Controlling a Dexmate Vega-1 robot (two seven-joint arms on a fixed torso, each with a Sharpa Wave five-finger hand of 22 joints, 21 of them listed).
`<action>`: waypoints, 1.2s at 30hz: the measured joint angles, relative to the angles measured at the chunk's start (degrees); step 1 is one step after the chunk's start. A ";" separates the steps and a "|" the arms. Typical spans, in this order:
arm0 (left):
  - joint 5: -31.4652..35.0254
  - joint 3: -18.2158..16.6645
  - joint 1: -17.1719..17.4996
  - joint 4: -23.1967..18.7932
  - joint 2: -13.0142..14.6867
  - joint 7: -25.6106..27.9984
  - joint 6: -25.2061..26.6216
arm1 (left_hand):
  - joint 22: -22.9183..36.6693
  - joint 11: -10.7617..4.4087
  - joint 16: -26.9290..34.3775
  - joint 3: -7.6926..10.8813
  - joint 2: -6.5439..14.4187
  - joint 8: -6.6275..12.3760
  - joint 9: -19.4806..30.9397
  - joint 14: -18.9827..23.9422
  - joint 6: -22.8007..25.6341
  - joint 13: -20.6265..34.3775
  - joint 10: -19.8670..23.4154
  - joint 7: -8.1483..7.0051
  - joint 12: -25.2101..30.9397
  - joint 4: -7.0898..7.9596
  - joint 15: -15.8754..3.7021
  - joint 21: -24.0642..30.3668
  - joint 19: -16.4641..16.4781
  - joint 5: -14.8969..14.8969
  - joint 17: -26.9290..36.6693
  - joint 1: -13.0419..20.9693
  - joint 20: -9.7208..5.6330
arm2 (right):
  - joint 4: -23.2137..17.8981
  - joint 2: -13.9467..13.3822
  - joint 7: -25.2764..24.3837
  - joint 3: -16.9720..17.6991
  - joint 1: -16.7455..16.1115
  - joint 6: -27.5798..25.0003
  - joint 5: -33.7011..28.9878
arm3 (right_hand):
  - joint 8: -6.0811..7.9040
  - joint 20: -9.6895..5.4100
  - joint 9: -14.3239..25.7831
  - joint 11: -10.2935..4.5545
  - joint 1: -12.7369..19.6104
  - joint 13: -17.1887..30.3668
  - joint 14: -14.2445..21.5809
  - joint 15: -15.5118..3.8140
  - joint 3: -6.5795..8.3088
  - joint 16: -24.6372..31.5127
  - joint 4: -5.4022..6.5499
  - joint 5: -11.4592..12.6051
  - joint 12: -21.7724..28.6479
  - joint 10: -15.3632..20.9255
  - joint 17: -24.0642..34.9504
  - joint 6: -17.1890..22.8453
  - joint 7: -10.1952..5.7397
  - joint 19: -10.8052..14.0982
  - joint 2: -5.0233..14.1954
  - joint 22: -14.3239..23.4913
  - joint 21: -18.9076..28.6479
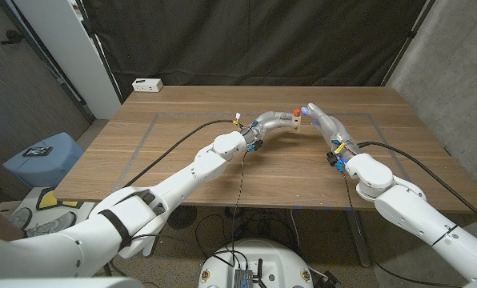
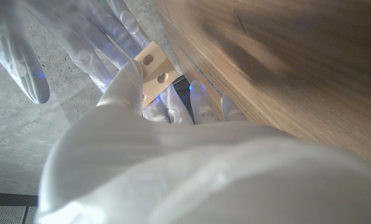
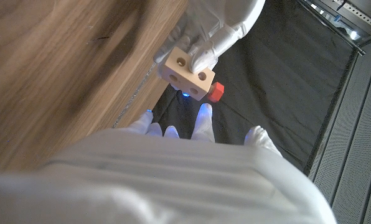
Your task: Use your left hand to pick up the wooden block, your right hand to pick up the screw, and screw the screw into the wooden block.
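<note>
My left hand (image 1: 277, 124) holds the pale wooden block (image 1: 298, 122) in the air over the far middle of the table (image 1: 182, 172). In the left wrist view its fingers (image 2: 126, 84) wrap the block (image 2: 153, 70), whose side shows two holes. The red-headed screw (image 3: 216, 92) sticks in the block (image 3: 187, 72); its head (image 1: 295, 110) shows at the block's top in the head view. My right hand (image 1: 322, 120) is just right of the block with its fingers (image 3: 203, 118) spread, a little apart from the screw and holding nothing.
A small white box (image 1: 147, 84) sits at the table's far left edge. Grey tape lines (image 1: 142, 140) mark a rectangle on the tabletop. A blue stool (image 1: 42, 160) stands left of the table, and a black curtain hangs behind it.
</note>
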 measured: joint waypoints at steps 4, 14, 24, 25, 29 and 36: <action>0.00 -0.03 0.16 -0.31 0.16 0.02 0.02 | 0.00 -0.14 0.00 0.00 0.00 0.00 0.01 0.00 0.00 0.00 0.14 0.00 0.00 0.00 0.00 0.00 0.00 -0.01 0.00 0.00 0.00 | 0.32 0.02 0.43 -0.38 0.47 0.00 0.07 | 0.00 0.32 0.00 0.00 -0.25 0.00 0.00 0.00 0.00 0.00 0.00 0.00 0.00 0.00 0.06 0.00 0.00 -0.31 0.25 0.00 0.00; -0.08 -0.07 0.35 -0.68 0.34 0.08 0.21 | 0.00 -0.14 0.00 0.00 0.00 0.00 0.03 0.00 0.01 0.00 0.13 -0.01 0.00 0.00 0.00 0.00 -0.01 0.16 0.00 0.00 0.00 | 0.97 0.09 1.20 -1.25 1.48 0.22 0.13 | 0.00 0.31 0.00 0.22 -0.30 0.00 0.00 -0.01 0.00 0.00 0.00 0.00 0.00 -0.21 0.06 0.01 0.00 -0.31 0.31 0.00 0.00; -0.16 -0.11 0.41 -0.75 0.37 0.12 0.29 | 0.00 -0.21 0.00 0.00 0.00 0.00 0.01 0.00 0.01 0.00 0.04 -0.01 0.00 0.00 0.00 0.00 -0.01 0.16 0.00 0.00 0.00 | 1.24 0.13 1.42 -1.69 1.96 0.45 0.13 | 0.00 0.31 0.00 0.21 -0.47 0.00 0.00 -0.01 0.00 0.00 0.00 0.00 0.00 -0.20 -0.11 0.01 0.00 -0.31 0.14 0.00 0.00; -0.18 -0.11 0.42 -0.75 0.37 0.12 0.29 | 0.00 -0.21 0.00 0.00 0.00 0.00 0.01 0.00 0.01 0.00 0.03 -0.01 0.00 0.00 0.00 0.00 -0.01 0.16 0.00 0.00 0.00 | 1.26 0.13 1.42 -1.73 1.99 0.46 0.13 | 0.00 0.31 0.00 0.21 -0.54 0.00 0.00 -0.01 0.00 0.00 0.00 0.00 0.00 -0.20 -0.11 0.01 0.00 -0.31 0.07 0.00 0.00; -0.20 -0.11 0.42 -0.69 0.35 0.12 0.29 | 0.00 -0.15 0.00 0.00 0.00 0.00 -0.01 0.00 0.01 0.00 -0.04 -0.01 0.00 0.00 0.00 0.00 -0.01 0.16 0.00 0.00 0.00 | 1.26 0.12 1.43 -1.79 2.06 0.46 0.14 | 0.00 0.31 0.00 0.21 -0.54 0.00 0.00 -0.01 0.00 0.00 0.00 0.00 0.00 -0.20 -0.11 0.01 0.00 -0.31 0.07 0.00 0.00; -0.25 -0.12 0.33 -0.20 0.18 0.04 0.29 | 0.00 -0.12 0.00 0.00 0.00 0.00 0.00 0.00 0.00 0.00 -0.09 0.00 0.00 0.00 0.00 0.00 -0.01 0.15 0.00 0.00 0.00 | 1.26 0.06 1.35 -1.84 2.09 0.42 0.14 | 0.00 0.31 0.00 0.21 -0.53 0.00 0.00 -0.01 0.00 0.00 0.00 0.00 0.00 -0.20 -0.11 0.01 0.00 -0.31 0.07 0.00 0.00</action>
